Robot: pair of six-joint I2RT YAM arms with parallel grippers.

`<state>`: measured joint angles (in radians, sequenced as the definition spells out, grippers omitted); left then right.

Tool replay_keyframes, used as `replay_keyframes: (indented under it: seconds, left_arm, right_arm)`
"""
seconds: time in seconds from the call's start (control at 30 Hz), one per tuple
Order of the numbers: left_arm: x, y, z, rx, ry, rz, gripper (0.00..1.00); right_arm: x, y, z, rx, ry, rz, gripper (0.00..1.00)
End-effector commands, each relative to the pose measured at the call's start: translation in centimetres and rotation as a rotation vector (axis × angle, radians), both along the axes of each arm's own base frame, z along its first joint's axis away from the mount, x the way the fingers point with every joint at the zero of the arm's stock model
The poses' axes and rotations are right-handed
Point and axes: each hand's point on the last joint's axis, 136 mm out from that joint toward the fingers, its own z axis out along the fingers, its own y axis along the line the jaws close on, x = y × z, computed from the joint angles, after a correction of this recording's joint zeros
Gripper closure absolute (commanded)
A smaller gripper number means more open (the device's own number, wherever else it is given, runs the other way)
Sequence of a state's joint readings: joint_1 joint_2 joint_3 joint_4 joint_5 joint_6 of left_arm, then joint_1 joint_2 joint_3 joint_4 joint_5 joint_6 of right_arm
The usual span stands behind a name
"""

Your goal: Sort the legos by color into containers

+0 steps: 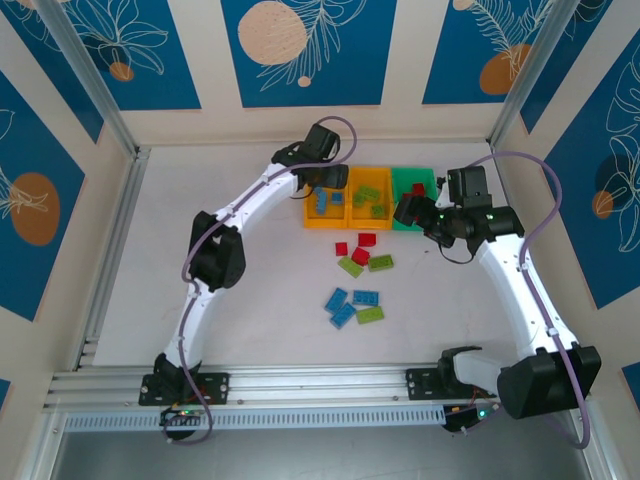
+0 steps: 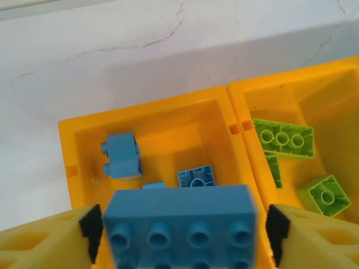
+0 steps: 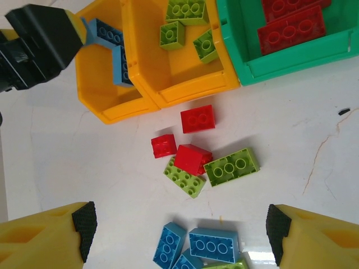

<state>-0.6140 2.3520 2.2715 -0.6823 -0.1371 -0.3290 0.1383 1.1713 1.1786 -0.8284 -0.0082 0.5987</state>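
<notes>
The three joined containers stand in a row: a left orange bin [image 1: 322,225], a middle orange bin [image 1: 370,225] and a green bin [image 1: 412,170]. My left gripper [image 2: 183,232] hovers open over the left orange bin [image 2: 151,112]. A blurred blue lego [image 2: 179,213] lies between its fingers with a small gap on each side. Smaller blue legos [image 2: 122,156] lie in that bin. Lime legos [image 2: 283,137] are in the middle bin and red legos [image 3: 290,28] in the green bin. My right gripper [image 3: 180,230] is open above loose legos on the table.
On the white table lie three red legos [image 3: 197,118], two lime ones [image 3: 231,166] among them, and nearer me blue legos [image 3: 213,245] with one more lime lego [image 1: 370,314]. The back wall stands just behind the bins. Metal rails edge the table.
</notes>
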Motion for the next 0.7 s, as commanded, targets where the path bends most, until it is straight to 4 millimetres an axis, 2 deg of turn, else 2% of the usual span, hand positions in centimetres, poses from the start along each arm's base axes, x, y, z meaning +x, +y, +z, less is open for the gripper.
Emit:
replay_keyframes:
  seconds: [0.0, 0.13, 0.23, 0.3, 0.33, 0.37, 0.43, 0.57, 0.67]
  left_arm:
    - [0.1, 0.1, 4.3, -0.040, -0.062, -0.011, 0.18]
    - [-0.7, 0.4, 6.5, -0.066, -0.085, -0.019, 0.15]
    - [-2.4, 0.6, 9.5, -0.129, -0.114, -0.044, 0.17]
    - [-4.5, 1.2, 11.1, -0.177, -0.138, -0.065, 0.17]
    - [-5.4, 1.6, 12.8, -0.209, -0.173, -0.075, 0.17]
    - [-6.9, 2.1, 13.2, -0.229, -0.186, -0.090, 0.17]
    - [-9.4, 3.0, 15.5, -0.280, -0.249, -0.135, 0.17]
    - [-14.9, 5.2, 16.9, -0.317, -0.358, -0.241, 0.16]
    - [-18.2, 7.2, 16.5, -0.265, -0.412, -0.314, 0.11]
  right_arm:
    - [-0.6, 0.6, 0.6, 0.026, -0.004, 0.019, 0.18]
    - [-0.7, 0.8, 0.2, 0.034, 0.010, 0.023, 0.18]
    - [-1.3, 0.9, -0.5, 0.023, 0.042, 0.026, 0.18]
    - [-2.2, 1.1, -1.6, 0.006, 0.087, 0.033, 0.18]
    - [-2.7, 1.2, -2.2, -0.004, 0.111, 0.037, 0.18]
    - [-3.3, 1.4, -3.0, -0.013, 0.142, 0.045, 0.18]
    - [-4.6, 2.0, -4.5, -0.026, 0.202, 0.066, 0.18]
    - [-7.8, 4.0, -7.7, -0.069, 0.347, 0.139, 0.18]
    - [-10.0, 5.2, -10.1, -0.125, 0.436, 0.187, 0.16]
